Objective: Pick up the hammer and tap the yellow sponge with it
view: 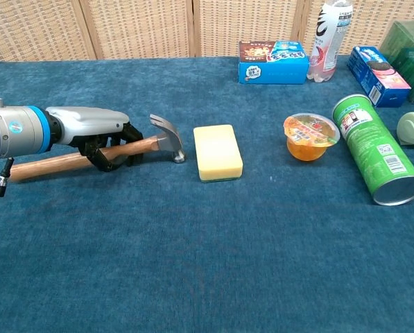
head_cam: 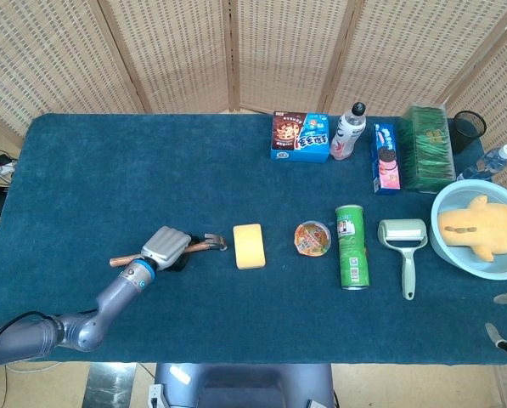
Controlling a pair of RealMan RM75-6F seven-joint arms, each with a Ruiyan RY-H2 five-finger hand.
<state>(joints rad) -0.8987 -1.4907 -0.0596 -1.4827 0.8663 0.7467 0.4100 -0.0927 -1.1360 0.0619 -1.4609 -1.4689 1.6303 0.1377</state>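
A: status on the left hand [view: 99, 139]?

B: fingers curled around the wooden handle of the steel-headed claw hammer [view: 89, 156], gripping it near the head end. Hammer lies flat on the dark blue cloth-covered table [head_cam: 109, 178], handle pointing left, head toward the sponge

A: sponge location?

B: yellow rectangular sponge [view: 218, 152] lies flat just right of the hammer head, small gap between them, not touching. In the head view it sits at mid-table [head_cam: 249, 246], the hand [head_cam: 164, 247] to its left over the hammer [head_cam: 204, 244]

A: right hand?

B: only dark fingertips [head_cam: 504, 333] poke in at the right edge of the head view, off the table corner. Can't tell whether it is spread or closed; nothing visibly in it

A: clutter?

B: right of the sponge in a row: round orange jelly cup [view: 311, 137], green cylindrical chip can [view: 377, 149] on its side, pale green lint roller [head_cam: 403, 240], light blue bowl [head_cam: 447, 242] with a yellow plush toy [head_cam: 480, 224] in it. Back row: brown-and-blue snack box [head_cam: 300, 136], white bottle with a black cap [head_cam: 348, 132], blue cookie box [head_cam: 385, 158], green clear-topped box [head_cam: 428, 146], black cup [head_cam: 469, 130], clear water bottle [head_cam: 491, 161] at the far right. Woven screen panels [head_cam: 236, 51] stand behind the table
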